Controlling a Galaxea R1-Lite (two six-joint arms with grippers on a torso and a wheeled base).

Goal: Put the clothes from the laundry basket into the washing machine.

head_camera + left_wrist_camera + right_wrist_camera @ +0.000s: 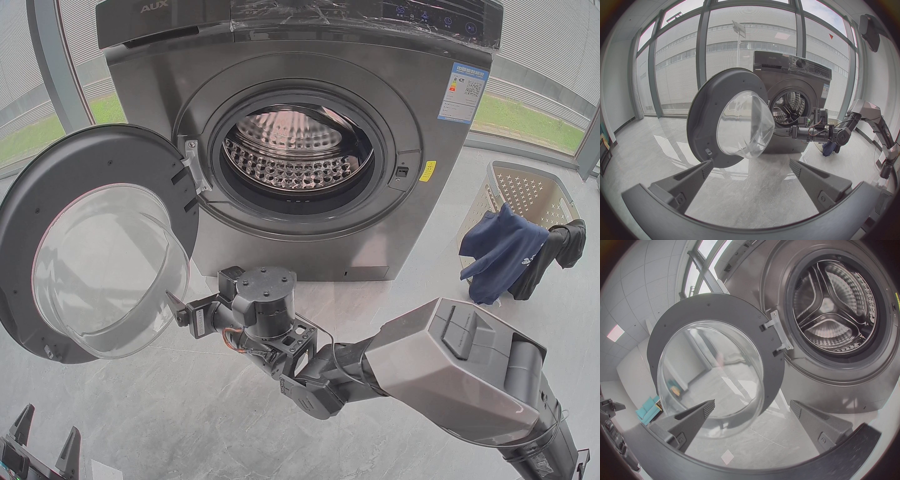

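Step in hand: the washing machine (pixel 156 81) has its door (pixel 94 162) swung wide to the robot's left, and its drum (pixel 294 156) looks bare. I judge that no garment has been loaded and the first pick comes next.
Clothes: 2 garments hang over the near rim of the laundry basket (pixel 531 187), which stands on the floor (pixel 187 406) to the right of the machine. They are a navy blue top (pixel 503 250) and, touching it, a black garment (pixel 562 240).
Right tool (pixel 751 404): spread and holding nothing, low in front of the machine, just beside the door's edge and well apart from the basket.
Left tool (pixel 750 163): spread and holding nothing, low on the left, facing the door from farther off.
Next move: the right arm likely has to swing over to the basket, come down on the navy top and pinch a fold.
In the way: the door's bulging glass sits close to the right tool. The overlapping garments may drag each other out together.
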